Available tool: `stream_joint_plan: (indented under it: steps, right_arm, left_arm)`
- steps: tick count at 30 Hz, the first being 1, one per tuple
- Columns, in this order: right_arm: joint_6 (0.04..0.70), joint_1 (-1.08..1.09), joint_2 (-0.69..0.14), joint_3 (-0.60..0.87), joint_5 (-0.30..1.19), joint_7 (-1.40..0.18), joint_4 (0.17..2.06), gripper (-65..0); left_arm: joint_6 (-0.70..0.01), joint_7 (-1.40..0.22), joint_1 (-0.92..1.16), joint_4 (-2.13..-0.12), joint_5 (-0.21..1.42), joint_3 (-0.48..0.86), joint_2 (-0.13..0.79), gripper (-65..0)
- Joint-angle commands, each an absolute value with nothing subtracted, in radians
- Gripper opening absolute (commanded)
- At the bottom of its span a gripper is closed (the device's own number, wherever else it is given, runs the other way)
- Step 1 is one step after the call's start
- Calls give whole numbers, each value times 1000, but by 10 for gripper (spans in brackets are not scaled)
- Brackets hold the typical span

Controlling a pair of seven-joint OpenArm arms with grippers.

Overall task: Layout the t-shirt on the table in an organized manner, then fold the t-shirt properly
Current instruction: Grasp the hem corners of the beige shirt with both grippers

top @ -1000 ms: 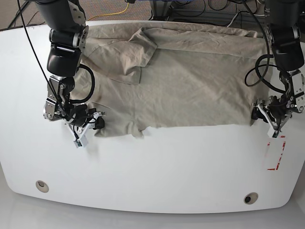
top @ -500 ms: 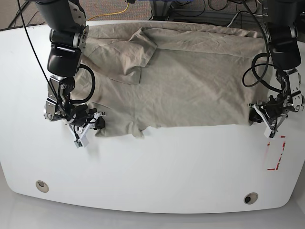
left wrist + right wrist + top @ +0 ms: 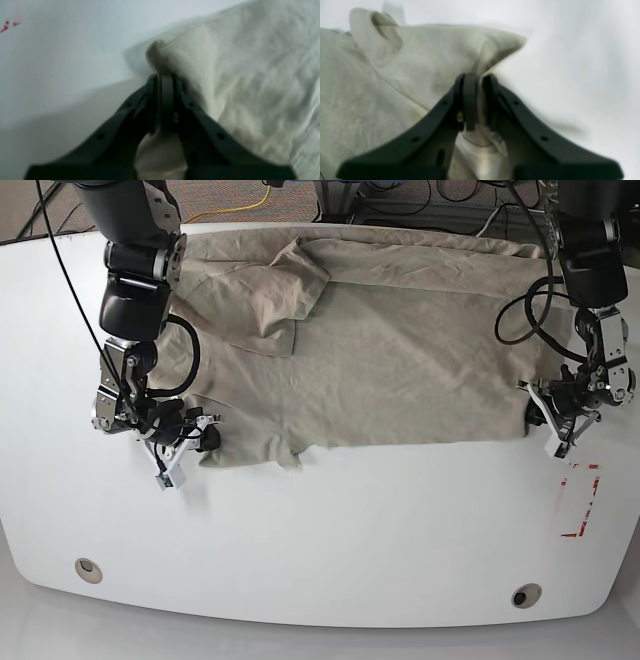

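The beige t-shirt (image 3: 390, 350) lies spread and wrinkled across the far half of the white table (image 3: 350, 530), with one sleeve folded over near the upper left. On the right of the base view, my left gripper (image 3: 541, 418) is shut on the shirt's lower right corner. The left wrist view shows the left gripper (image 3: 163, 77) pinching a bunched tip of t-shirt (image 3: 245, 75) cloth. My right gripper (image 3: 197, 438) is shut on the lower left corner, and in the right wrist view the right gripper (image 3: 477, 78) clamps a raised fold of the t-shirt (image 3: 420, 57).
A red tape rectangle (image 3: 580, 500) marks the table just below the left gripper. Two round grommet holes (image 3: 88, 569) (image 3: 526, 594) sit near the front edge. Cables and floor lie beyond the far edge.
The left gripper has moved toward the far edge and slightly inward, carrying the shirt's right corner away from the red tape. The right gripper has stayed where it was.
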State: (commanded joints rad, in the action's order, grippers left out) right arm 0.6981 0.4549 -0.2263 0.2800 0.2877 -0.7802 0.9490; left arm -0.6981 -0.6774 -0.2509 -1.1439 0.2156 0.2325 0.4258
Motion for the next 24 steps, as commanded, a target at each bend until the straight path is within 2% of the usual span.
stream_joint_plan:
  steps: [5, 14, 24]
  right_arm:
    - [698, 455, -226, 280, 288, -780, 949, -571]
    - [698, 455, -226, 280, 288, -782, 949, -571]
    - [698, 456, -226, 280, 292, -792, 955, -572]
  left_arm:
    - [-698, -734, -245, -1253, 216, 289, 424, -639]
    - [-698, -805, -196, -1428, 216, 303, 426, -639]
    - [-698, -820, -170, -1477, 217, 308, 426, -639]
